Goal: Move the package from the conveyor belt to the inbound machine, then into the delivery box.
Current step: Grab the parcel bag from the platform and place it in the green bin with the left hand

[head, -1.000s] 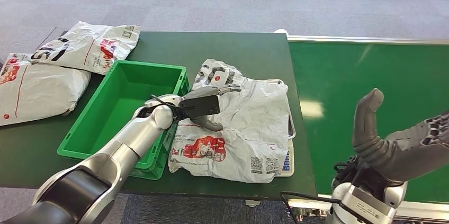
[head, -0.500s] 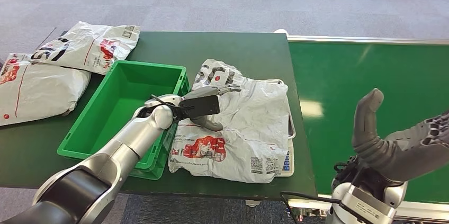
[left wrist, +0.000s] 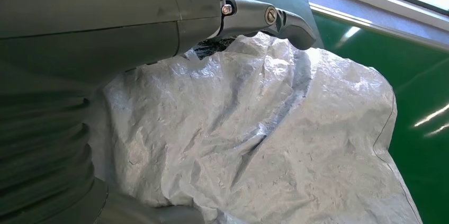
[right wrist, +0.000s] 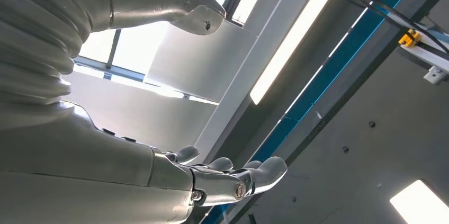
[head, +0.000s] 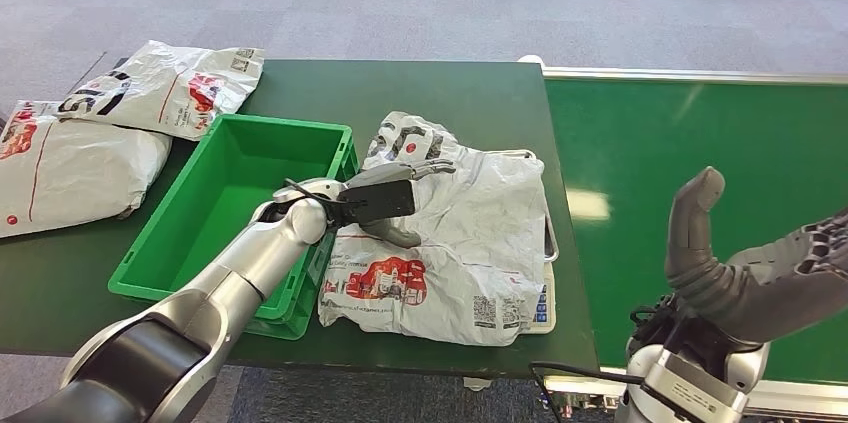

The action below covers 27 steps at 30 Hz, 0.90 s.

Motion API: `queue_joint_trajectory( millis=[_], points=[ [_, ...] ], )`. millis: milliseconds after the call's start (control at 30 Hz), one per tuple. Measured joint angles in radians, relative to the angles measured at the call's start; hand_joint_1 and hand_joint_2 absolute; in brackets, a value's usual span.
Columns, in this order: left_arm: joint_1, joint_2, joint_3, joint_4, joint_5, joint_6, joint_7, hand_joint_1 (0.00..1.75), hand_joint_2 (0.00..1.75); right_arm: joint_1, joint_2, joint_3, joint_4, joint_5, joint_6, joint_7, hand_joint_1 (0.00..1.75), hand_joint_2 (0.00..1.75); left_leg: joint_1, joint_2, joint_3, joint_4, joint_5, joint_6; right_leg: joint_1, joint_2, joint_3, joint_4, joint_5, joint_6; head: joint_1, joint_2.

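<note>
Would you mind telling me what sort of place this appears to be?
Probably a parcel-sorting station or a mock-up of one: printed courier bags on a dark green table, a green conveyor belt alongside, and a green plastic crate for sorted packages.

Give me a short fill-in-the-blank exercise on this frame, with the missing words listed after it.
1. The left hand rests on the white package, which lies on a flat scale beside the ____ crate.
2. The right hand hangs above the conveyor belt holding ____.
3. Beyond the crate, at the table's far left, lie ____ more white packages.

Missing words: green; nothing; two
</note>
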State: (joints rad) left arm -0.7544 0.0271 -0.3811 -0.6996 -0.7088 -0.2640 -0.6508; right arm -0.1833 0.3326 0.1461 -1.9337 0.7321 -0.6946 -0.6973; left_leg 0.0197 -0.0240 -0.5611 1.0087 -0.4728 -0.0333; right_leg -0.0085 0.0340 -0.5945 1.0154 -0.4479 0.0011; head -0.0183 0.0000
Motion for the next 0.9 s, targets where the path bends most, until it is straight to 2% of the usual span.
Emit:
queue_joint_trajectory(
  millis=[900],
  points=[
    [0.000,0.000,0.000,0.000,0.000,0.000,0.000,0.00,1.75,0.000,0.000,0.000,0.000,0.000,0.000,0.000,0.00,1.75,0.000,0.000,0.000,0.000,0.000,0.000,0.000,0.000,0.000,0.000,0.000,0.000,0.000,0.000]
  ],
)
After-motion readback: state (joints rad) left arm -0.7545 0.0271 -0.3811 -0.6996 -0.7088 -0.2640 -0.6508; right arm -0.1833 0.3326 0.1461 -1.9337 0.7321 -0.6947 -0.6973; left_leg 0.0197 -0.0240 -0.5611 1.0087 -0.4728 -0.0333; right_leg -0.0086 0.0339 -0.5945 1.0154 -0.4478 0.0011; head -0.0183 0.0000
